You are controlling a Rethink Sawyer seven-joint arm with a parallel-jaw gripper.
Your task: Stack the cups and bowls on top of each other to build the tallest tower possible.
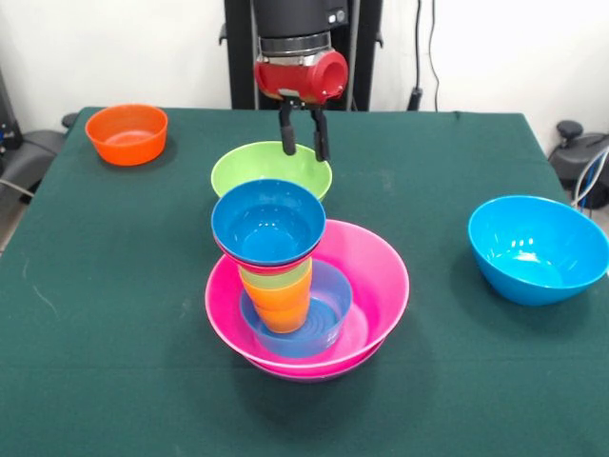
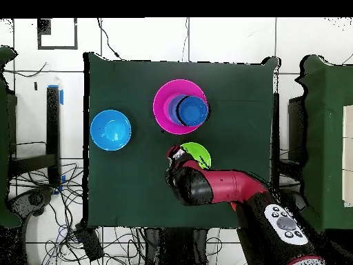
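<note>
The tower stands mid-table. Its base is a wide pink bowl [image 1: 376, 276], with a purple rim [image 1: 285, 371] just showing beneath. Inside sits a light-blue small bowl [image 1: 328, 309], then an orange cup [image 1: 284, 309] under a light green cup [image 1: 276, 279]. A thin red bowl rim [image 1: 249, 263] and a dark-blue bowl [image 1: 268, 224] top the pile. Behind the tower is a lime green bowl [image 1: 257, 167]. My gripper [image 1: 304, 145] hangs open, its tips at that bowl's far rim, nothing held. From overhead, the dark-blue bowl [image 2: 194, 109] covers the pink bowl's [image 2: 164, 110] right part.
A small orange bowl [image 1: 127, 133] sits at the far left corner of the green table [image 1: 114, 286]. A large sky-blue bowl [image 1: 538, 249] [image 2: 110, 130] stands alone at the right. In the overhead view, my red arm [image 2: 227, 186] reaches over the lime bowl [image 2: 200, 152].
</note>
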